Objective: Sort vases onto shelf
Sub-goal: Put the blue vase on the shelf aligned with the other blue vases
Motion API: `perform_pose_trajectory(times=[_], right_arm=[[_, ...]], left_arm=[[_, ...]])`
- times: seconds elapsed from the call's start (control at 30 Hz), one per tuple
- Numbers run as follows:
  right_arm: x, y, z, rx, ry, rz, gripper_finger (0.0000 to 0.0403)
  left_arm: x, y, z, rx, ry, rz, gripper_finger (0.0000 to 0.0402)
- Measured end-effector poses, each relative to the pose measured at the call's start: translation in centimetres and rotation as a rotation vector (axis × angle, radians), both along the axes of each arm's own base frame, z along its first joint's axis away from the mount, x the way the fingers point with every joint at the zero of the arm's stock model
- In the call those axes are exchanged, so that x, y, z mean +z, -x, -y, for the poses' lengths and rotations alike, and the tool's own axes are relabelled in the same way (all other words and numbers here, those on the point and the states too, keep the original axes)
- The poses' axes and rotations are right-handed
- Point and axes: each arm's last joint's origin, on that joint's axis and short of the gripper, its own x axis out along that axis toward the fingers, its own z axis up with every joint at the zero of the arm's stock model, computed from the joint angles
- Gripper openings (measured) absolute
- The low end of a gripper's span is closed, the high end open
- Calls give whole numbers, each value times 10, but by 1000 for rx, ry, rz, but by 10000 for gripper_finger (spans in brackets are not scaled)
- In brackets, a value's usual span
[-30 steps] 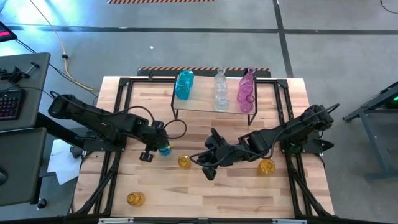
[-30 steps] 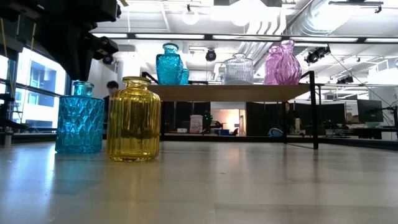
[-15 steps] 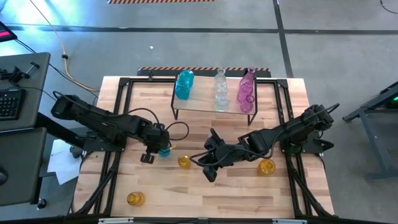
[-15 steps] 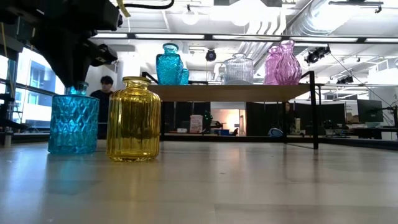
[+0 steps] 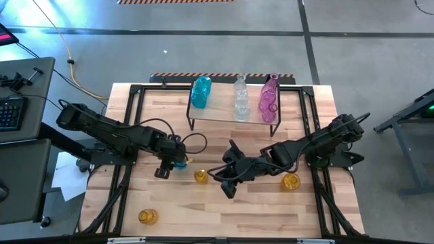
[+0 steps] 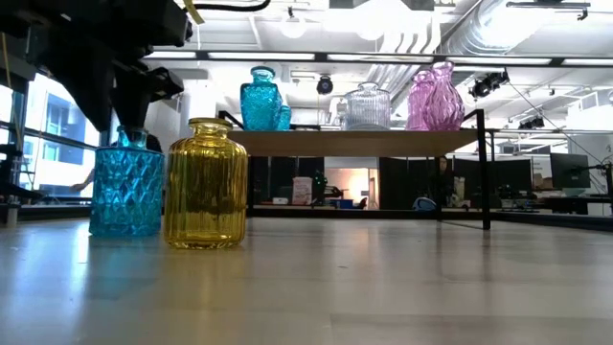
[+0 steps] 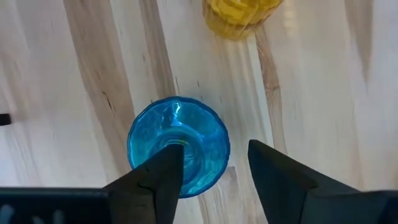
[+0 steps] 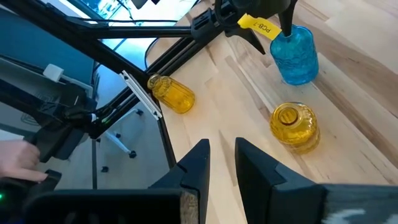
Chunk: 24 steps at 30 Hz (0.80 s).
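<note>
The teal-blue diamond-cut glass vase (image 5: 179, 163) stands upright on the wooden desk (image 5: 224, 210), its long axis vertical, just beside the ribbed yellow-amber glass jar (image 5: 201, 176) and on the far side of that jar from the right pincer (image 5: 226, 181). The left pincer (image 7: 211, 177) is hung directly above the vase; its dark fingers (image 7: 163, 177) are spread apart, one over the narrow neck and the other past the rim, so nothing is gripped. The right pincer is held well above the height of the amber jar, fingers narrowly parted and empty. The left arm is judged the nearer one. The raised shelf with light wood top (image 5: 217, 115) lies well beyond the jar.
</note>
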Motion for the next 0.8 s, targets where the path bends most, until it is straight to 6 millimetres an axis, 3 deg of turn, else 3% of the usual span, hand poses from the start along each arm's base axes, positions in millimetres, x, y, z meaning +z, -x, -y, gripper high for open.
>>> perform_pose_trajectory(times=[0.37,0.7,0.8], right_arm=[[-1,4,-7,-45,55,10,57],[-5,8,-5,-68,100,-35,57],[-5,7,-4,-64,95,-39,57]], left_arm=[[0,-1,-2,33,-55,22,109],[12,-5,-1,79,-29,45,16],[15,-6,-1,102,-34,47,9]])
